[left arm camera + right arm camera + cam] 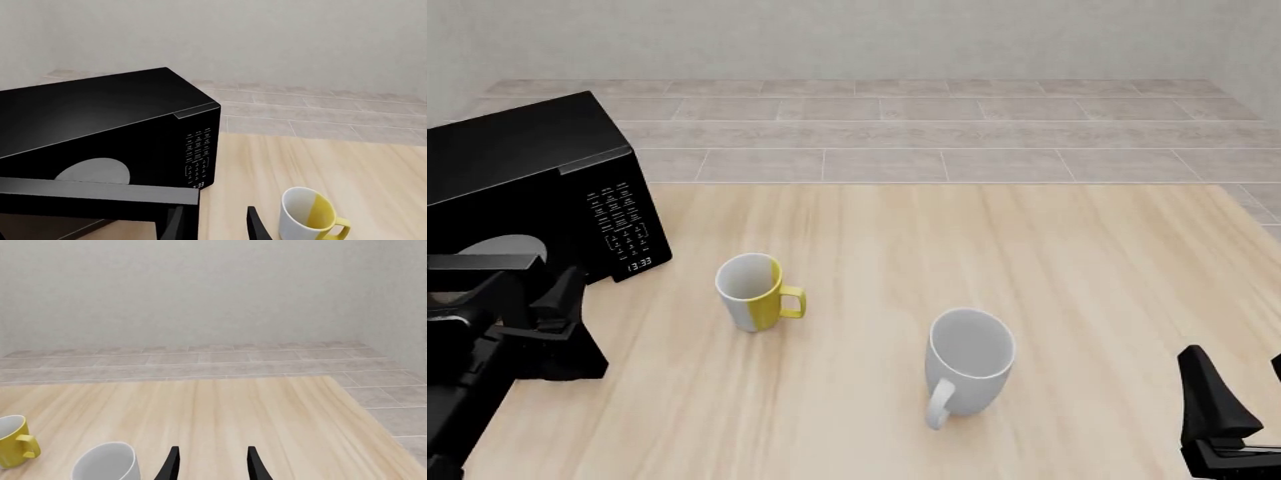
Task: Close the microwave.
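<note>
The black microwave [527, 165] stands at the table's far left, and it also shows in the left wrist view [100, 110]. Its keypad panel [625, 225] faces the table. Its door [100, 194] stands swung open, showing the grey turntable plate [93, 171]. My left gripper [527, 292] is open and empty right at the door's free end [487, 263]; in the left wrist view [215, 227] one finger sits just under that end. My right gripper [1244, 405] is open and empty at the table's near right corner, seen also in its wrist view [213, 467].
A yellow-and-white mug [751, 290] stands just right of the microwave and of my left gripper. A grey-white mug [968, 360] stands in the middle near the front. The wooden table [1068, 260] ends at a tiled floor behind.
</note>
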Controlling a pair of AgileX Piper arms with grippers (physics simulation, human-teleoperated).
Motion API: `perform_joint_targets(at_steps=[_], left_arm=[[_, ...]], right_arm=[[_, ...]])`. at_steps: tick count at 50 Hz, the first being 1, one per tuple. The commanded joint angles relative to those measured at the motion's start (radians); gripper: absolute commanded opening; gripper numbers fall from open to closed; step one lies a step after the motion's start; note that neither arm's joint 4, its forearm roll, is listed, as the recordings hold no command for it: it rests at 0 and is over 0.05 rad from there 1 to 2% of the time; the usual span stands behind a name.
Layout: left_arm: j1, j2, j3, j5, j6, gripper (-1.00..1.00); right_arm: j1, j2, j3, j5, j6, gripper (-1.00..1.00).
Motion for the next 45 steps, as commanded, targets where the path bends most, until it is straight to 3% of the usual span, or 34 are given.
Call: perform_joint_targets(at_steps=[1, 12, 18, 45], left_arm=[[-0.012, 0.056, -0.051, 0.113, 0.027, 1.0], [-0.044, 0.14, -0.105, 0.115, 0.021, 1.0], [-0.032, 0.205, -0.118, 0.062, 0.022, 1.0], [-0.007, 0.345, -0.253, 0.082, 0.008, 1.0]], right_arm=[[-0.003, -0.001, 0.0, 0.003, 0.0, 1.0], [-0.003, -0.004, 0.0, 0.001, 0.0, 1.0], [-0.005, -0.004, 0.0, 0.001, 0.004, 1.0], [-0.006, -0.004, 0.0, 0.0, 0.005, 1.0]])
